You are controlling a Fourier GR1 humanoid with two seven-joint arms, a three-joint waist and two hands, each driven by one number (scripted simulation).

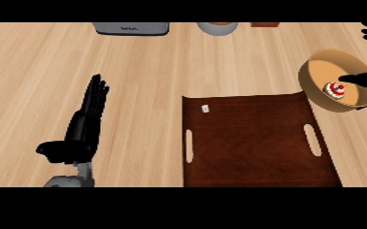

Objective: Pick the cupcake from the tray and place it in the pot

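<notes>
I see the cupcake (335, 90), white frosting with red on top, already sitting inside the pot (319, 85), on its floor toward the near wall and no longer on the tray (258, 140). Just above and right of it a dark sliver of my right hand (353, 79) pokes in from the view's edge over the pot's mouth; so little shows that I cannot tell whether its fingers are open or closed, or whether they touch the cupcake. The pot stands at the tray's upper right corner, its rim just overlapping that corner in my view. The dark brown tray carries only a small pale scrap (205, 109) near its upper left. My left hand (82, 126) rests open on the tabletop (143, 68), well apart to the left, fingers straight.

I judge the placing nearly done. The risk now: if the right hand is in contact with the frosting, lifting away could drag the cupcake over or tip it, and a careless exit could clip the rim and shift the pot
</notes>
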